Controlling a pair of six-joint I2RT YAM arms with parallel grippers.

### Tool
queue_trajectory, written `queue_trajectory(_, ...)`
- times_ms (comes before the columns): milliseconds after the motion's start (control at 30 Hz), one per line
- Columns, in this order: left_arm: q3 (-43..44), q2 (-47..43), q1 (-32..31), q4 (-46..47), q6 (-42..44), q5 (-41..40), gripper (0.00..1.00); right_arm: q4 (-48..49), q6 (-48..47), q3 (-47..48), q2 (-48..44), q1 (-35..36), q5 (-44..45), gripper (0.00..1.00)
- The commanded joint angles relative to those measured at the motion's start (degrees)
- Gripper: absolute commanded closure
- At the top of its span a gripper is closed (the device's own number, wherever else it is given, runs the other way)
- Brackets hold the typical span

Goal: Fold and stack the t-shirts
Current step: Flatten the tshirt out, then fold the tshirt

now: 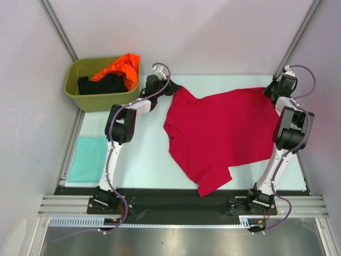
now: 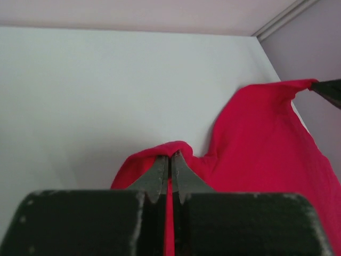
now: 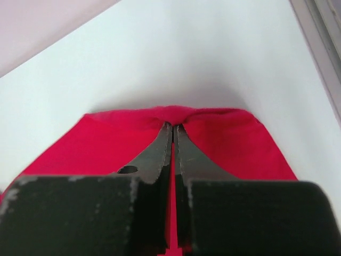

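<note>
Now my left hand (image 1: 171, 87), upper centre, and right hand (image 1: 268, 92), upper right, each pinch the top edge of the crimson t-shirt (image 1: 224, 130); its body lies down-frame on the desk (image 1: 144, 160) between them.

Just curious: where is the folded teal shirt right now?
Seen from above, the folded teal shirt lies flat on the table, left of the left arm and nearer than the olive tub.
</note>
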Motion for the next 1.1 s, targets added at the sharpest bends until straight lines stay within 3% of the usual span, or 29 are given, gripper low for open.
queue_trajectory(0, 0.7, -5.8, -0.7, -4.3, -0.4, 2.7, 1.0, -4.6, -1.1, 5.2, 3.1, 0.7, 1.6, 1.0)
queue_trajectory(433, -6.0, -19.9, -3.9, -20.6, 0.7, 0.6, 1.0, -17.0, -2.8, 21.9, 9.9, -0.9, 1.6, 1.0)
queue_trajectory(833, -16.3, -32.1, -7.8, -28.9, 0.8, -0.4, 1.0, -17.1, -2.6, 20.5, 8.6, -2.3, 1.1, 0.98)
queue_trajectory(1067, -23.9, -36.9, -9.4, -28.1, -2.1, 0.1, 1.0, -17.6, -1.1, 20.7, 7.2, -3.8, 1.5, 1.0)
